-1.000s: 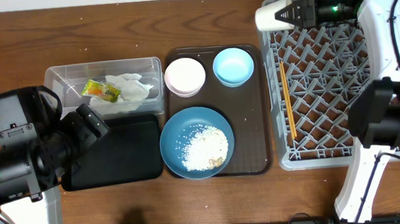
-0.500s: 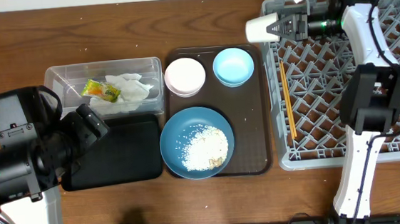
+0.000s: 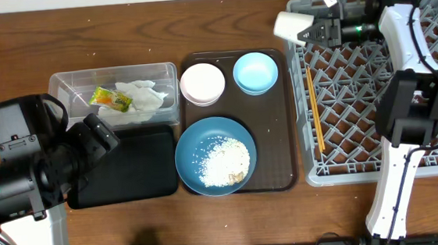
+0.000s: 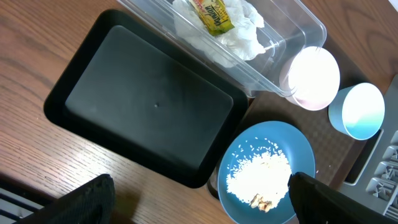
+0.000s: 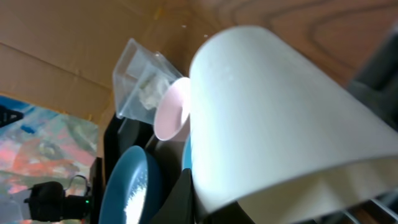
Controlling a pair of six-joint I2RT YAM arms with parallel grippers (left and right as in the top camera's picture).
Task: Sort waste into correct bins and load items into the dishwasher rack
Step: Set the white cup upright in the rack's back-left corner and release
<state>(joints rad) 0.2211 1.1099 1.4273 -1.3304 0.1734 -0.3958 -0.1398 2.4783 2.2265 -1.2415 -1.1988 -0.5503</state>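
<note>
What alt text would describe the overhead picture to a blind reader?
The right pincer holds a small white cup sideways at the grey rack's far-left corner. Three bowls sit on a brown tray, one holding rice; the left arm hangs over a black tray.

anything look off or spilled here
Nothing looks spilled or broken. The oddest thing is the white cup, held tipped on its side by the right gripper above a far corner of the rack. Rice sits in the dark-blue bowl.
</note>
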